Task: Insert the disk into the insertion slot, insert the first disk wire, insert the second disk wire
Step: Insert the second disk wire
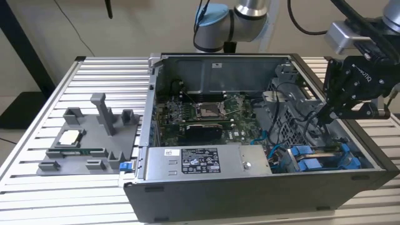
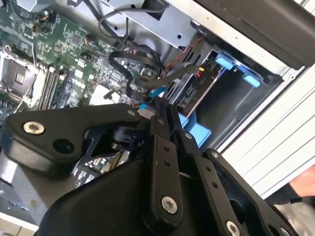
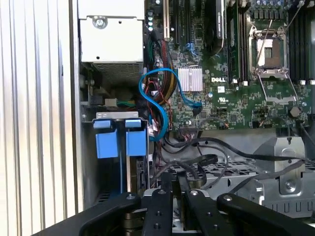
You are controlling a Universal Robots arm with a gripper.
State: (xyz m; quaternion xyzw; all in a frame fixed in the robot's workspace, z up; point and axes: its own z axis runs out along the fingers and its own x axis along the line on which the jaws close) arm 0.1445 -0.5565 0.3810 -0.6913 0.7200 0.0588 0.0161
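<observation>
The disk [image 2: 191, 94] sits in the drive bay, its blue carrier [image 2: 199, 132] beside it. Blue carrier tabs [image 3: 121, 139] show in the first wrist view, and in the exterior view the blue carriers [image 1: 320, 158] lie at the case's front right corner. My black gripper [image 1: 327, 115] hangs over that bay. In the second wrist view its fingers [image 2: 162, 129] meet at the gripper's tip [image 2: 153, 105], pinching a black disk wire [image 2: 155, 91] just in front of the disk. Black wires [image 3: 197, 162] lie close by.
The open computer case [image 1: 250, 199] lies on a slatted metal table [image 1: 93, 79]. A silver power-supply box [image 1: 206, 160] is at the front, the motherboard [image 1: 206, 112] behind it. A blue cable loop [image 3: 158, 93] runs near the bay. A grey parts fixture [image 1: 87, 140] stands at the exterior view's left.
</observation>
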